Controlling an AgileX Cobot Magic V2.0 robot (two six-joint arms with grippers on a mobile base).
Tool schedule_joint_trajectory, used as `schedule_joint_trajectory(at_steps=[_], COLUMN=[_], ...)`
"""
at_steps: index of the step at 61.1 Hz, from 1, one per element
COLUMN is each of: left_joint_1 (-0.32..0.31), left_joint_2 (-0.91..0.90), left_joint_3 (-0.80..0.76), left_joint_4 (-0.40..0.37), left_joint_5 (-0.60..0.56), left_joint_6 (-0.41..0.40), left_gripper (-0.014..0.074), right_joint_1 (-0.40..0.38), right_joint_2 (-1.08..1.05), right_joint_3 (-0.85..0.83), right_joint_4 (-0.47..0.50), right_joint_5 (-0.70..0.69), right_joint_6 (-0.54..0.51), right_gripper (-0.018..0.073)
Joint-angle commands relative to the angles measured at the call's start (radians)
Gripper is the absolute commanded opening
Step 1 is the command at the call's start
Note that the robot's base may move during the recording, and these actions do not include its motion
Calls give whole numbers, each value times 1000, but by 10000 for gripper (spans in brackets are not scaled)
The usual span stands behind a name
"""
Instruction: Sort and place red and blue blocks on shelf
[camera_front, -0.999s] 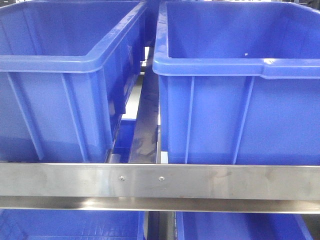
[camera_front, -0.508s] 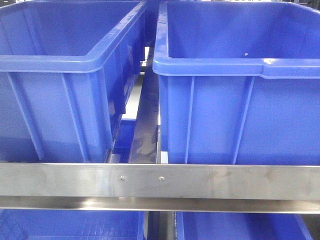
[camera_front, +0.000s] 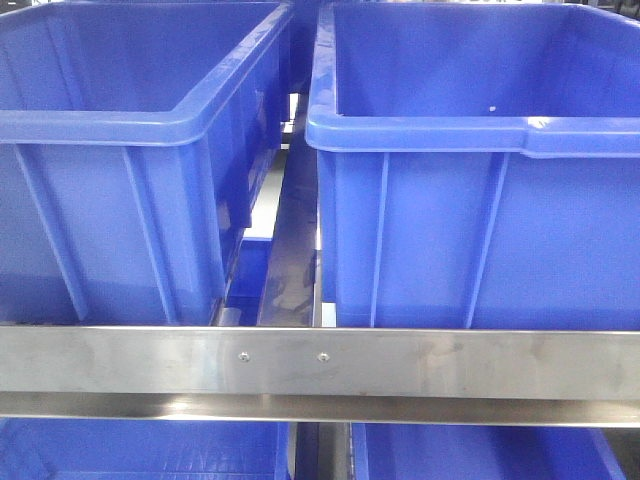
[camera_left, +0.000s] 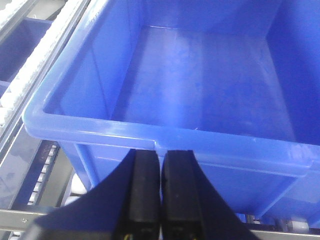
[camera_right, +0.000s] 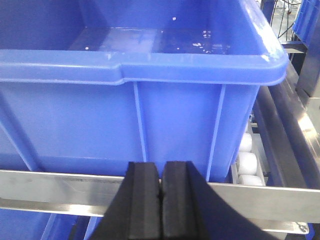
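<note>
- The left gripper (camera_left: 160, 160) pointed at a big blue crate (camera_left: 200, 75), with its 2 black fingers (camera_left: 145, 190) pressed together and nothing between them.
- The right gripper (camera_right: 161, 172) was closed the same way and held nothing.
- Just past the right gripper ran the flat steel rail of the shelf (camera_front: 450, 362), and a second crate (camera_right: 140, 115) stood right behind it.
- White rollers (camera_right: 247, 160) sat to the right of that gripper.
- The front view showed 2 crates side by side with a thin gap between them, and 2 screws (camera_front: 283, 356) in the rail.
- No red or blue block showed in any view.
</note>
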Motion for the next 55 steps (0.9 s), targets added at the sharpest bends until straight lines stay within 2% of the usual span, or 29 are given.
schedule_joint_trajectory(at_steps=[1, 9, 13, 20, 32, 45, 54, 55], left_joint_1=[1, 3, 3, 3, 3, 3, 3, 3], left_joint_2=[1, -51, -84, -162, -323, -484, -532, -538], left_joint_3=[-28, -28, -26, -1, 144, 346, 455, 456], left_joint_4=[4, 4, 49, 58, 58, 2, -48, -54], left_joint_5=[-71, -66, -65, -67, -96, -197, -306, -292], left_joint_6=[-5, -5, -5, -5, -5, -5, -5, -5], left_gripper=[122, 122, 122, 122, 122, 122, 122, 122], right_joint_1=[-1, -1, -1, -1, -1, -1, -1, -1], right_joint_2=[-20, -20, -20, -20, -20, -20, -20, -20], right_joint_3=[-19, -19, -19, -19, -19, -19, -19, -19], right_joint_4=[-16, -16, -16, -16, -16, -16, -16, -16], right_joint_5=[-85, -85, -85, -85, -85, -85, -85, -85], right_joint_6=[-12, -12, -12, -12, -12, -12, -12, -12], right_gripper=[55, 55, 55, 55, 55, 55, 55, 55])
